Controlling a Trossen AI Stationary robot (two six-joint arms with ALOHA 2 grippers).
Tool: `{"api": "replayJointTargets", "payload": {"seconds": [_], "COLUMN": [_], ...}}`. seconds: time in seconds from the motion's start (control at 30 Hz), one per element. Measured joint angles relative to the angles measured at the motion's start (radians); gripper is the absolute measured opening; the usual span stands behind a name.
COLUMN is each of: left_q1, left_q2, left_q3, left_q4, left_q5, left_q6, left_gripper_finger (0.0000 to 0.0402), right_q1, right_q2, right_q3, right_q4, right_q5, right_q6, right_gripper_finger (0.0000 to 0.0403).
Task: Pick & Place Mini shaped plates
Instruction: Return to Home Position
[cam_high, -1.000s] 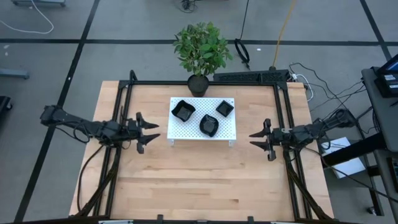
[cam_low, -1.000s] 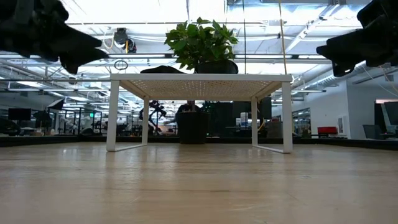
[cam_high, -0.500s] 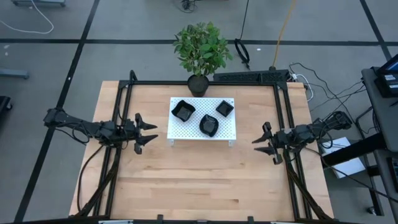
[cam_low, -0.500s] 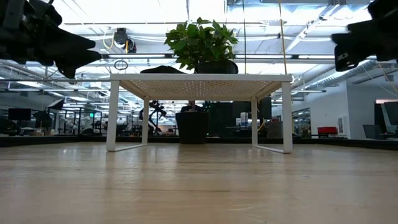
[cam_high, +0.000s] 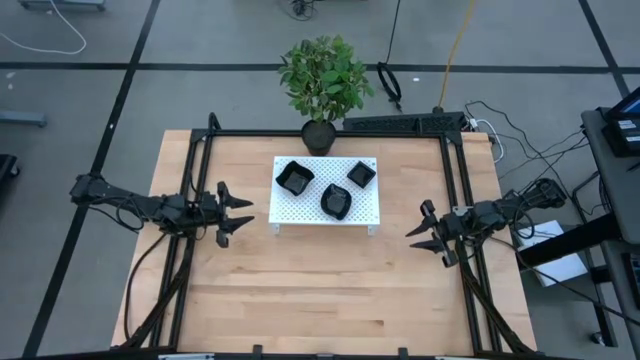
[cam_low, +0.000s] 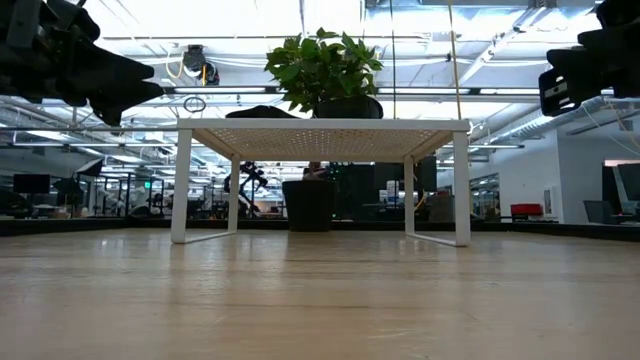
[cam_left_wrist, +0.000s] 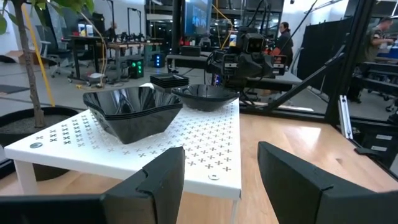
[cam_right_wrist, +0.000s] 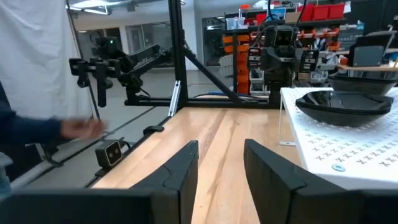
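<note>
Three glossy black mini shaped plates rest on the white perforated platform (cam_high: 372, 210): one at its far left (cam_high: 294, 177), one at its far right (cam_high: 361, 174), one near the middle (cam_high: 336, 202). In the left wrist view the nearest dish (cam_left_wrist: 134, 112) looks like a stack, with a rounded dish (cam_left_wrist: 205, 96) behind it. My left gripper (cam_high: 238, 214) hovers open left of the platform, pointing at it. My right gripper (cam_high: 420, 232) hovers open to the platform's right and slightly nearer, pointing past its near side. Both are above the tabletop (cam_low: 100, 75) (cam_low: 590, 70).
A potted plant (cam_high: 324, 80) stands at the table's far edge behind the platform. A black frame (cam_high: 200, 150) runs round the table. Bare wood (cam_high: 330, 290) lies on the near side of the platform. A person's hand (cam_right_wrist: 81, 127) shows beyond the table.
My right gripper has drawn back a little toward the table's right and near edges, away from the platform. My left gripper has barely moved. The plates have stayed where they were.
</note>
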Motion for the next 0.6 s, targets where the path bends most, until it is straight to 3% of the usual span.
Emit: {"api": "replayJointTargets", "payload": {"seconds": [0.6], "left_q1": [0.000], "left_q2": [0.000], "left_q3": [0.001], "left_q4": [0.000], "left_q5": [-0.002], "left_q6": [-0.001], "left_gripper_finger": [0.0207], "right_q1": [0.000], "right_q2": [0.000], "right_q3": [0.000], "right_q4": [0.002], "right_q5": [0.001], "right_q6": [-0.005], "right_gripper_finger": [0.0116]}}
